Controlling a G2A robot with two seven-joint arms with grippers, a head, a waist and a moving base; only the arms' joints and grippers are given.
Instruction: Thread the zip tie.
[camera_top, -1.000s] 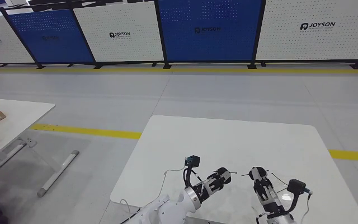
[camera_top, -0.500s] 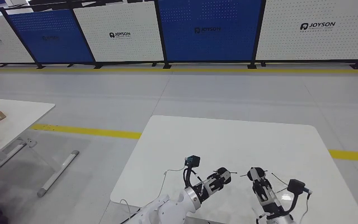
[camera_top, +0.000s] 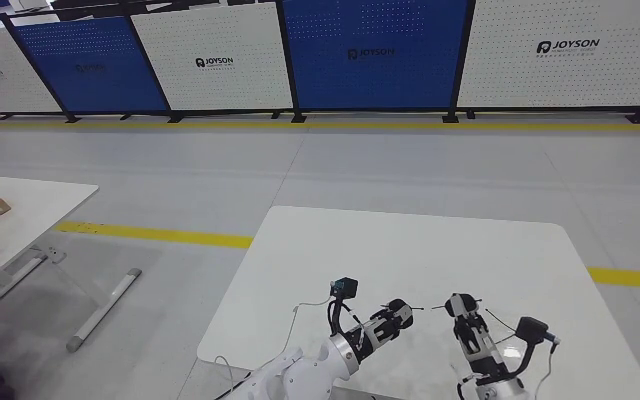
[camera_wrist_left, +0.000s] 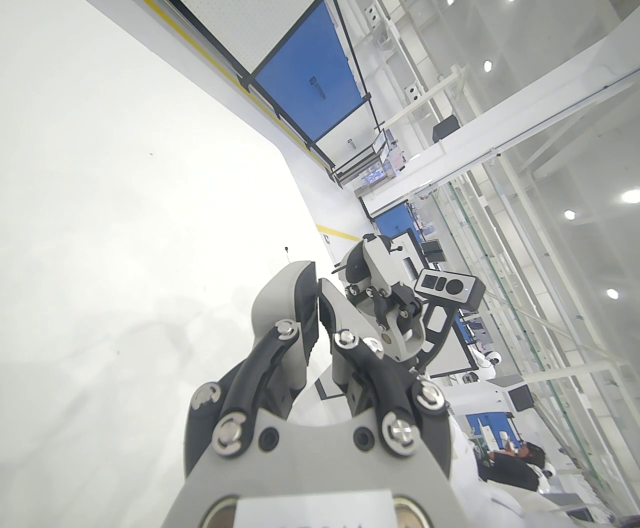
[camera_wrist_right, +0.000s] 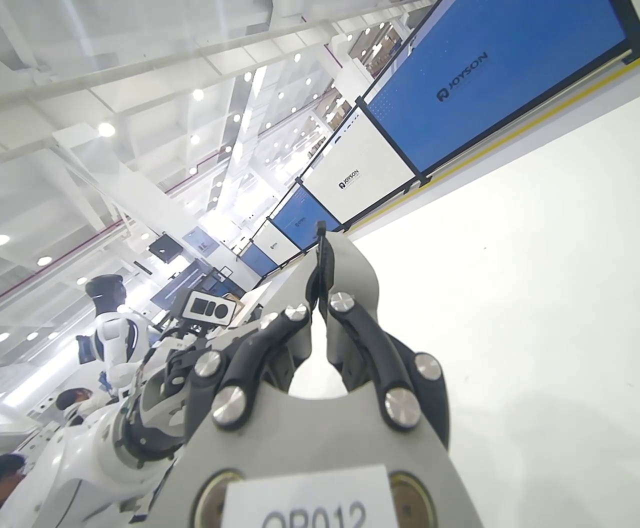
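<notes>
Above the table (camera_top: 420, 250), near its front edge, left gripper (camera_wrist_left: 316, 287) and right gripper (camera_wrist_right: 322, 250) face each other, jaws pressed together, each seemingly pinching a zip tie (camera_wrist_right: 320, 228) end; line tail to head slowly, wrists steady

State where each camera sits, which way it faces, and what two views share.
Top view: above the arms, looking down at the white table; left tool and right tool show.
Left wrist view: behind the left tool, facing the right tool.
Right wrist view: behind the right tool, facing partition panels.
Both wrist views share the table.
</notes>
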